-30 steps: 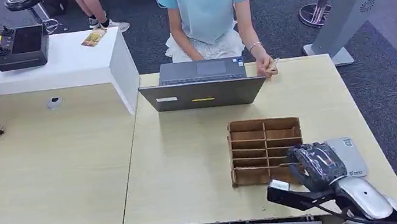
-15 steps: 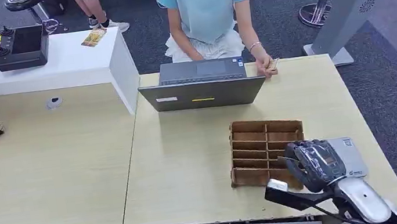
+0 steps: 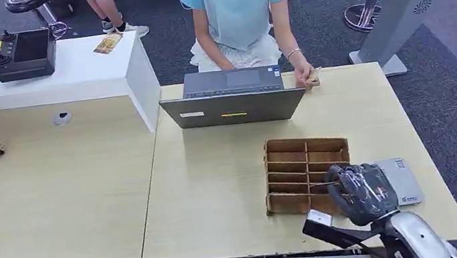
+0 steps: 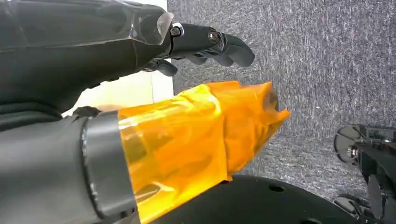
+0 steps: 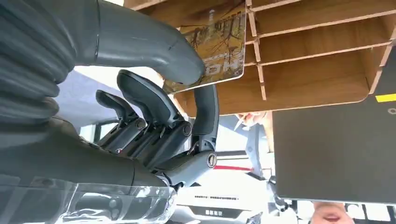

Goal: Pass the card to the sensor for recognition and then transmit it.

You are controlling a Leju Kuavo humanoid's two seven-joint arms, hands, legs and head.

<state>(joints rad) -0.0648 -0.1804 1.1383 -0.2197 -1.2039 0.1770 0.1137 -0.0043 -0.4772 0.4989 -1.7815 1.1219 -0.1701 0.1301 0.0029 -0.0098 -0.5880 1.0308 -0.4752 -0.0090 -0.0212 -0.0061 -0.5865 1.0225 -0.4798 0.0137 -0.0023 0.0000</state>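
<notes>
My right hand (image 3: 361, 192) hovers at the table's near right, over the near right corner of the brown wooden slotted box (image 3: 304, 159). In the right wrist view this hand (image 5: 154, 116) pinches a yellow-brown printed card (image 5: 219, 46) between thumb and a finger, with the card right at the box's slots (image 5: 317, 70). The grey card sensor (image 3: 403, 180) lies flat just to the right of the hand, partly covered by it. My left hand (image 4: 140, 93) hangs over grey carpet, orange film on its thumb, fingers apart and holding nothing.
A dark laptop (image 3: 234, 108) stands open at the table's far edge, with a person (image 3: 237, 6) seated behind it, one hand at its right corner. A white counter (image 3: 70, 77) with a black controller is at far left. Cables lie on the left table.
My right hand with the card has risen slightly, still partly covering the sensor's left part. The box has turned slightly clockwise. Nothing else has moved.
</notes>
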